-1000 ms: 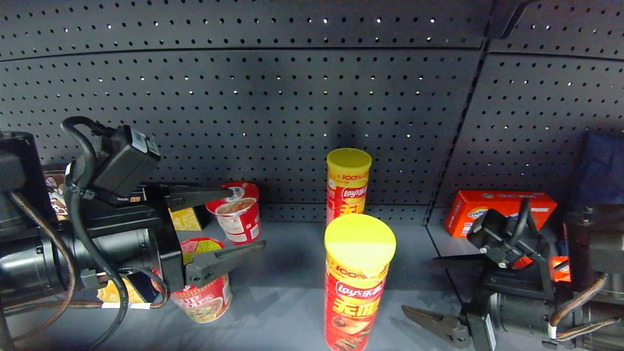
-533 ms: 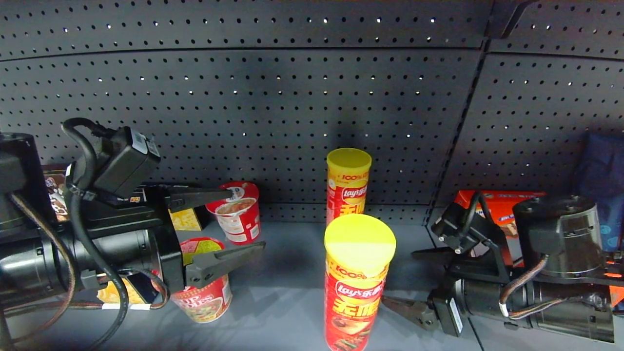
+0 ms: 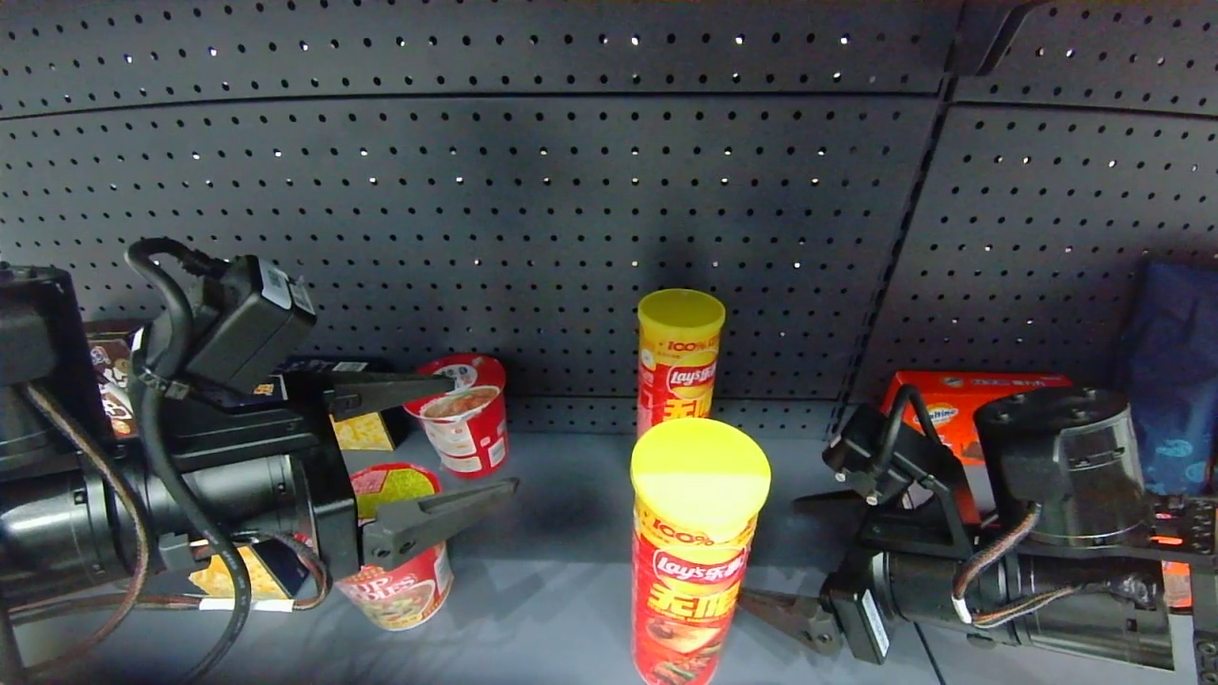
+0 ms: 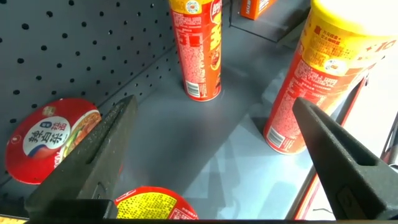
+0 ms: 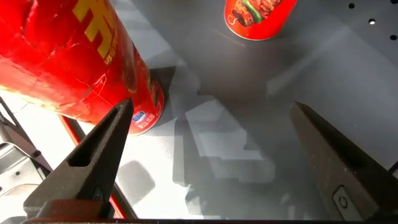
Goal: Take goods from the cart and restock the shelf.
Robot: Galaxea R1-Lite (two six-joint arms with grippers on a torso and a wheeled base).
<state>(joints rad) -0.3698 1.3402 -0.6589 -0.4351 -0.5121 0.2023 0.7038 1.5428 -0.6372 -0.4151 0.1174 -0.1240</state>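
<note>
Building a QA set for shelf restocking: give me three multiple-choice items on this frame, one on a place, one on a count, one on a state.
1. Where is the orange box?
A) right of the upright
B) between the cans
C) on top of a cup

2. How many chip cans stand on the shelf?
A) one
B) two
C) four

3. How is the left gripper?
A) shut on a cup
B) open, holding nothing
C) shut on a can

Key:
1 A, the box sits in the bay past the upright.
2 B, a front can and a rear can, both with yellow lids.
3 B, the left wrist view shows its fingers spread wide with nothing gripped between them.
</note>
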